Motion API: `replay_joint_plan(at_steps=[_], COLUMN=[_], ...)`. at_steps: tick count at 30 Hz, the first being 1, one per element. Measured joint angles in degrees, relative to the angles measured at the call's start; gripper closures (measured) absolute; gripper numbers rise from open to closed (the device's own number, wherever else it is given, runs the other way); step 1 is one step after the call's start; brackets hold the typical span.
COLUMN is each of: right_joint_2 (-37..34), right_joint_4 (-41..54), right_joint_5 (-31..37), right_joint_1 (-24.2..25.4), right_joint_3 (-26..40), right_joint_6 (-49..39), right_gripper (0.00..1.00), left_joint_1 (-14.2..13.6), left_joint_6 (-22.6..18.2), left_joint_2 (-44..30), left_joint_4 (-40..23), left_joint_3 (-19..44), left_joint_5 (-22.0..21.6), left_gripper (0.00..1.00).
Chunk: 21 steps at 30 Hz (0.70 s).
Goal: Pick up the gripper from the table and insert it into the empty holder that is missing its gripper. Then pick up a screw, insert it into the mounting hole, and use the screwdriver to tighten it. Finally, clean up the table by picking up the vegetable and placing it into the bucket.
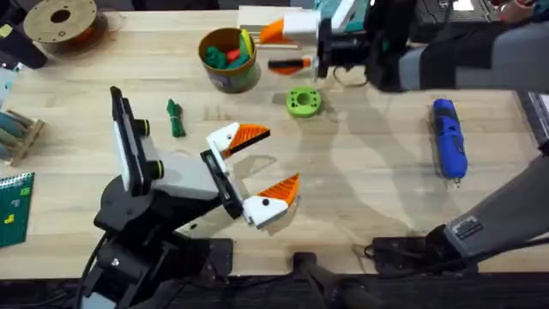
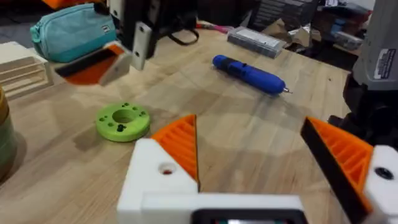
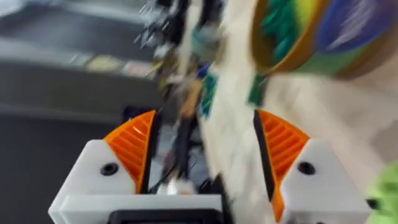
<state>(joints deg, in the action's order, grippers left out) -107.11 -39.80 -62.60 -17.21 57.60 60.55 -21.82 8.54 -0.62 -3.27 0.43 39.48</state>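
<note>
The dark green vegetable (image 1: 175, 118) lies on the table (image 1: 369, 197), left of my left gripper (image 1: 281, 154), which is open and holds nothing (image 2: 249, 134). The bucket (image 1: 227, 58) stands at the back with coloured toys inside. Just right of it, my right gripper (image 1: 281, 48) is open and empty, low over the table; in its wrist view (image 3: 202, 155) the bucket (image 3: 298, 31) is blurred. The blue screwdriver (image 1: 449, 137) lies at the right and also shows in the left wrist view (image 2: 250, 73). The loose gripper, the holder and the screw are out of view.
A flat bright green ring (image 1: 303, 102) lies between the two grippers, also in the left wrist view (image 2: 123, 121). A brown spool (image 1: 60, 21) sits at the back left. A teal pouch (image 2: 71, 31) and small boxes lie along the table's edges.
</note>
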Motion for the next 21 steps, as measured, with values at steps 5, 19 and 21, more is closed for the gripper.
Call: replay_joint_plan(at_steps=[5, 19, 21], right_joint_2=[0.01, 5.62, 4.94], right_joint_4=[24.93, 77.10, 79.36], right_joint_5=[9.96, 39.05, 43.73], right_joint_1=[4.00, -3.58, -6.82], right_joint_3=[9.22, 25.60, 25.60], right_joint_6=[-14.53, -59.30, -62.77], right_gripper=[0.154, 0.152, 0.153], left_joint_1=[0.00, 0.00, 0.00], left_joint_6=[0.01, 0.00, 0.00], left_joint_2=[0.00, 0.00, 0.00], left_joint_4=[-0.01, -0.02, 0.00], left_joint_3=[0.00, 0.00, 0.00], left_joint_5=[0.00, 0.02, 0.02], left_gripper=[0.013, 0.014, 0.014])
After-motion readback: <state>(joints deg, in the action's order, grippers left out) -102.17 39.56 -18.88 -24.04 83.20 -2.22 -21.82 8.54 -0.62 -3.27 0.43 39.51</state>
